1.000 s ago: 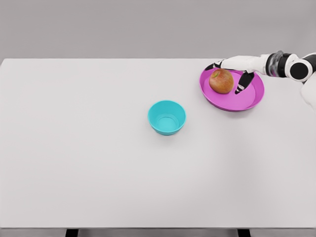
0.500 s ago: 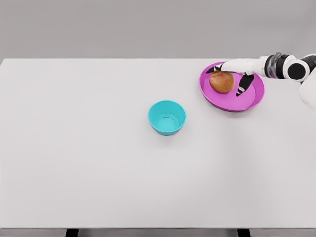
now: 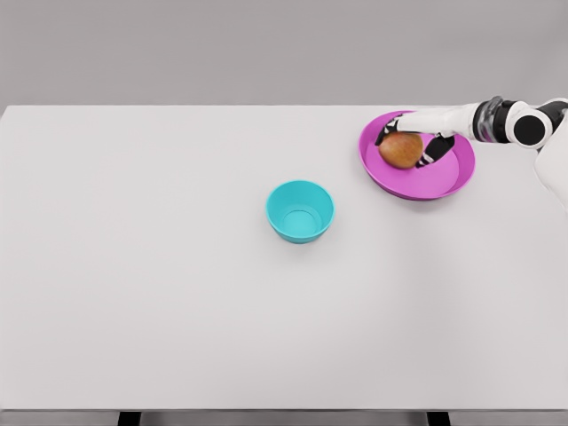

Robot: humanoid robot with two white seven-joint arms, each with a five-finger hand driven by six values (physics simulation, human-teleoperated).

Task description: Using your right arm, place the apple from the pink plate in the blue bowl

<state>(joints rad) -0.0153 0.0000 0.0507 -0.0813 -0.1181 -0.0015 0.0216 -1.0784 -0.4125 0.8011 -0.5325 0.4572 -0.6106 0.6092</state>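
We see a white table (image 3: 177,293) from the head camera, with the task's things in its far right half. The pink plate (image 3: 448,182) sits near the far right corner of the table. The apple (image 3: 401,151) lies on the plate, in its far left part, reddish-brown with a paler patch on top.

The right arm (image 3: 510,122) comes in from the right edge, reaching leftward over the plate's far rim. The right hand (image 3: 417,133) is on the apple: the black-tipped fingers (image 3: 384,133) curl down over its far left side, and the thumb (image 3: 435,149) presses in against its right side. We read this as a hand closed around the apple, the fruit pinched between thumb and fingers. We cannot tell whether the apple rests on the plate or is just clear of it.

The blue bowl (image 3: 300,211), turquoise in colour, stands upright near the middle of the table, well apart from the plate, to its left and nearer the camera. Its inside shows only its own floor ring.

Two dark table legs (image 3: 130,418) show below the near edge.
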